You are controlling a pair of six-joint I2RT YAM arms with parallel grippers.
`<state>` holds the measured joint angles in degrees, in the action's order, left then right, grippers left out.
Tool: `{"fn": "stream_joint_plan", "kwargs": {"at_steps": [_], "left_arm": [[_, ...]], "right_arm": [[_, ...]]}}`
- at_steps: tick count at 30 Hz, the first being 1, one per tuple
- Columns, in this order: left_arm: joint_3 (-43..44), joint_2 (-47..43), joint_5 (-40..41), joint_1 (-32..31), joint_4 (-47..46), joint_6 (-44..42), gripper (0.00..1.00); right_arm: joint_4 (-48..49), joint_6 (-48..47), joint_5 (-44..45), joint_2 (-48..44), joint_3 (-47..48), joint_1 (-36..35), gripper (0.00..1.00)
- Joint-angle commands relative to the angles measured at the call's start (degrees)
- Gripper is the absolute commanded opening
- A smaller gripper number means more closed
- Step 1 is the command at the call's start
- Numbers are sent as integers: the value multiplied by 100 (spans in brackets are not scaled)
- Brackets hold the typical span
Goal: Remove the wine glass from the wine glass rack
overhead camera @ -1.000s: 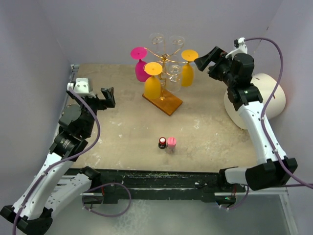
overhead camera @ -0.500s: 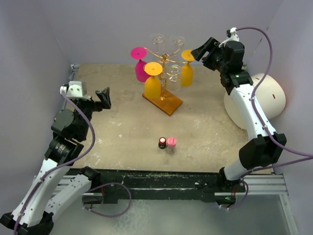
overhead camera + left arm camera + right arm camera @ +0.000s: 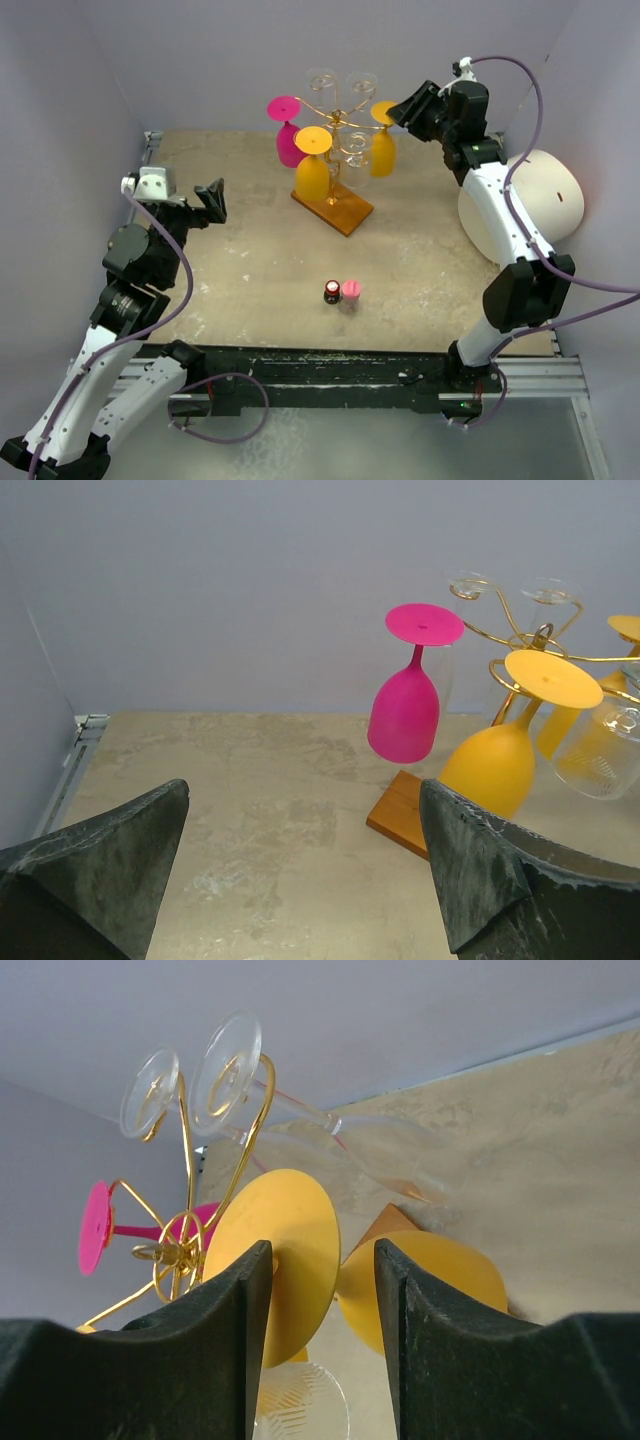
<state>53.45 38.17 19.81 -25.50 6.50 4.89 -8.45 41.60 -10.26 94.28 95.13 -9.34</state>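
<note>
The wine glass rack (image 3: pixel 340 118) is a gold wire stand on a brown wooden base (image 3: pixel 335 210) at the back of the table. Upside down on it hang a pink glass (image 3: pixel 289 146), a front yellow glass (image 3: pixel 311 176), clear glasses (image 3: pixel 322 80) and a right yellow wine glass (image 3: pixel 383 152). My right gripper (image 3: pixel 401 111) is at that right glass's foot. In the right wrist view the round yellow foot (image 3: pixel 300 1225) and stem lie between the fingers of the right gripper (image 3: pixel 320 1255), which still show a gap. My left gripper (image 3: pixel 212 200) is open, far left of the rack.
Two small bottles, one dark (image 3: pixel 332 292) and one pink-capped (image 3: pixel 351 291), stand in the middle of the table. A large white rounded object (image 3: pixel 535 200) sits at the right edge behind my right arm. Grey walls close in the back and sides.
My right gripper has moved left and down to the right yellow glass's foot and its fingers have narrowed around it. The left arm shifted slightly left, then stayed still.
</note>
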Motion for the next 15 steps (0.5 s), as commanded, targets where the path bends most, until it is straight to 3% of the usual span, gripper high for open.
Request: {"fn": "stream_joint_plan", "kwargs": {"at_steps": [1, 15], "left_arm": [[-6, -15, -91, 62, -193, -24, 99], [2, 93, -233, 105, -184, -5, 99]], "right_arm": [[146, 23, -88, -120, 234, 12, 47], [-52, -35, 138, -206, 339, 12, 31]]}}
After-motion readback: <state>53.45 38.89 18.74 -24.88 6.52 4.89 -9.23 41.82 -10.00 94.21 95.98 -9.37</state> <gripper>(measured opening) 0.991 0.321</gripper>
